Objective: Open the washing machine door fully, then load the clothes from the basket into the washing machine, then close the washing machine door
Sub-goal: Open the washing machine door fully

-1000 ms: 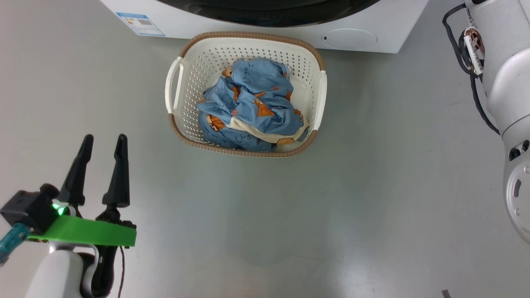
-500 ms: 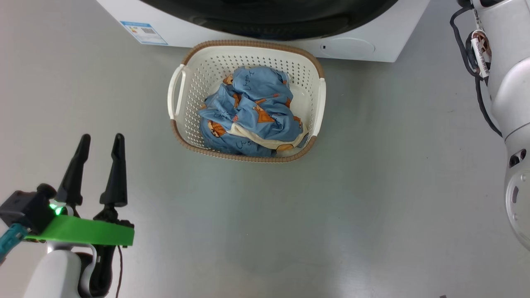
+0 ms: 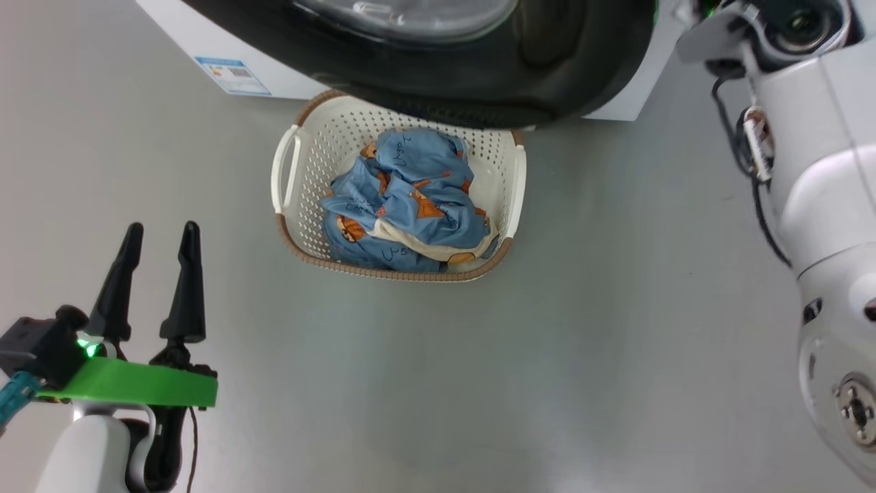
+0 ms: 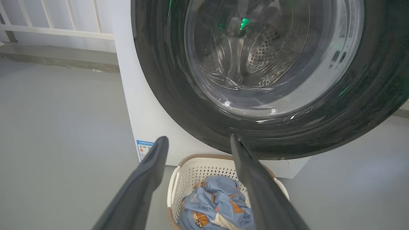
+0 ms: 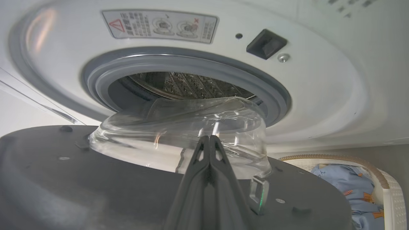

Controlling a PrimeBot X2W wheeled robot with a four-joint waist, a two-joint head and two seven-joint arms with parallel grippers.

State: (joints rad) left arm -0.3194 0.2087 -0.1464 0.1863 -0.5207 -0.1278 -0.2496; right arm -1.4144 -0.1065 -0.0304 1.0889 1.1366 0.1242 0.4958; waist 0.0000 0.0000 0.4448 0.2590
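The washing machine door (image 3: 479,75) stands partly swung out from the white washing machine (image 3: 171,34), overhanging the far rim of the basket (image 3: 301,212). The clothes (image 3: 404,205), light blue with orange prints, lie heaped in it. My left gripper (image 3: 163,226) hovers open and empty at the lower left; its wrist view shows the door (image 4: 319,127) above the basket (image 4: 198,172) and the clothes (image 4: 217,207). My right gripper (image 5: 209,137) is shut with nothing in it, behind the door's inner face (image 5: 64,179), its tips at the glass bowl (image 5: 179,127). Beyond are the grey gasket (image 5: 191,67) and drum (image 5: 179,83).
My pale right arm (image 3: 814,171) reaches up along the right side. A blue energy label (image 3: 233,75) marks the machine's lower left. A white railing (image 4: 57,28) runs behind the machine. Smooth grey floor (image 3: 547,356) surrounds the basket. A black latch socket (image 5: 266,48) sits above the opening.
The door has swung outward and now covers the basket's far rim. My right arm has come further into the head view, which has shifted a little. My left gripper has held still.
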